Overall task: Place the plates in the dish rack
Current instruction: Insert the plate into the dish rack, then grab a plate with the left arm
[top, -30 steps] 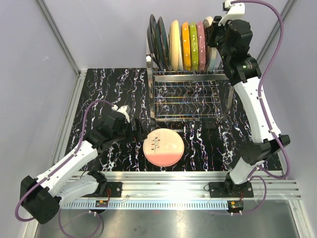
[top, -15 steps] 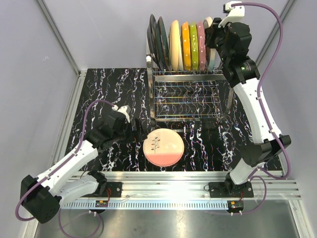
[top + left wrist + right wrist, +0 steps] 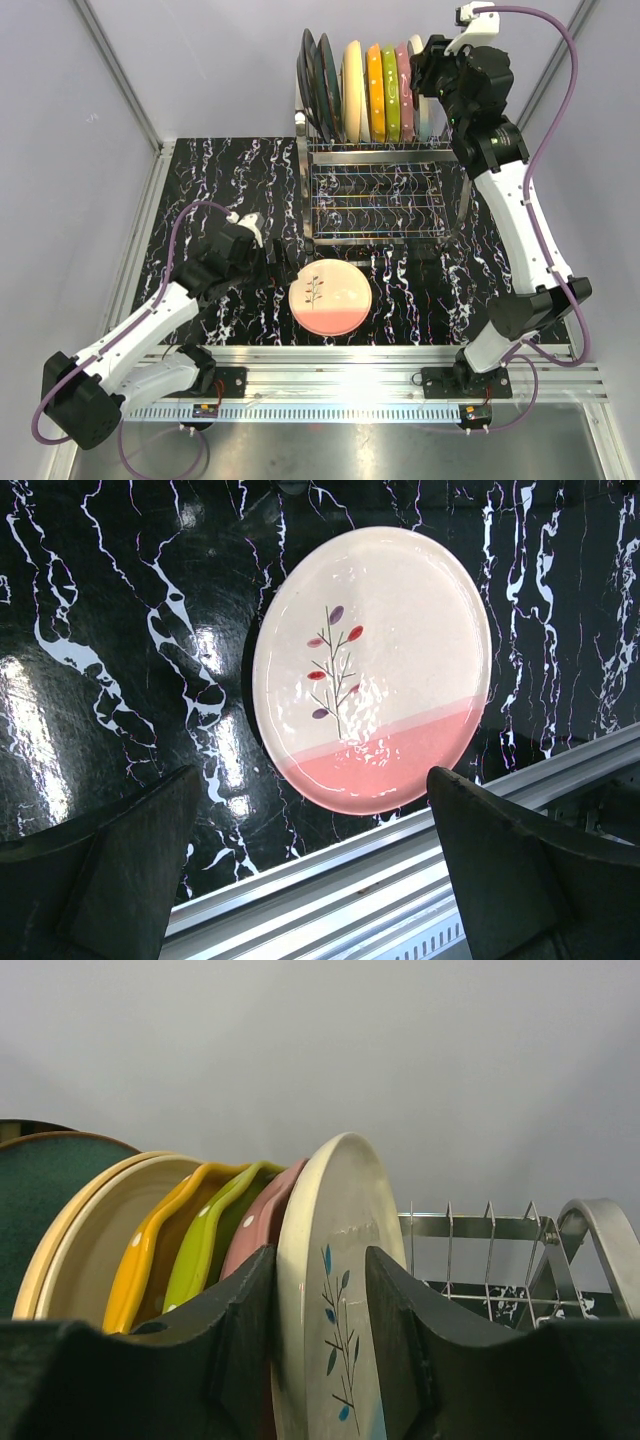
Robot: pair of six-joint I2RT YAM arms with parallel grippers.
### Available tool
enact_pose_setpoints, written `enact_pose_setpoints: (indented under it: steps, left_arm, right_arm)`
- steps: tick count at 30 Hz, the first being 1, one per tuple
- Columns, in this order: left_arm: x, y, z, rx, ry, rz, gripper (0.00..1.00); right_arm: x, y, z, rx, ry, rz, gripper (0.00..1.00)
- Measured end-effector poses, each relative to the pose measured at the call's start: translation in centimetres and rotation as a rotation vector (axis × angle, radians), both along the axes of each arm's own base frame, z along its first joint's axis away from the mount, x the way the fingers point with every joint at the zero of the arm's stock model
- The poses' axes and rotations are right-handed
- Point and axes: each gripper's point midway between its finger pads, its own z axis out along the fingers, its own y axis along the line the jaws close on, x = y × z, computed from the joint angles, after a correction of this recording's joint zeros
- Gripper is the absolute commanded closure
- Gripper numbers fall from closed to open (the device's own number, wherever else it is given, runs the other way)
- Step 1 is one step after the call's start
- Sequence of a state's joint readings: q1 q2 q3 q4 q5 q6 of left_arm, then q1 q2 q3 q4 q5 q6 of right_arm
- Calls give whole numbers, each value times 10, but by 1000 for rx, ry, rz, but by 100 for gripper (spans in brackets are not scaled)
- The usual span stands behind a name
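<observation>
Several plates stand on edge in the dish rack: dark, cream-yellow, orange, green, pink. At the right end of the row stands a cream plate with a blue sprig. My right gripper straddles its top rim, jaws open, with a gap on the sprig side. A pink-and-cream sprig plate lies flat on the table. Just left of it, my left gripper hovers wide open; in the left wrist view the plate lies ahead of the left gripper.
Bare upright tines and a looped end frame remain right of the last plate. The rack's lower tier holds nothing. An aluminium rail borders the black marble table close to the flat plate.
My right gripper's jaws have spread apart around the sprig plate's rim. The left arm and the flat plate have not moved.
</observation>
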State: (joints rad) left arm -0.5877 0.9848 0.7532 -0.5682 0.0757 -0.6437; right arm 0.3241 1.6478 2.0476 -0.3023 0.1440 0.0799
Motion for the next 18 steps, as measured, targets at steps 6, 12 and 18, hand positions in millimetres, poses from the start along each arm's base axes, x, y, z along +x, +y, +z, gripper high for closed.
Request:
enact_pose_setpoints:
  steps: [6,12,18]
  left_arm:
    - [0,0,0,-1,0,0,1]
    - [0,0,0,-1,0,0,1]
    - [-1,0,-4,-2,2,2,1]
  right_arm:
    - [-6,1,7,9,-12,12,49]
    - [-22,2,25,36,-43,46,47]
    - [-51,2,50,73,-85,97,46]
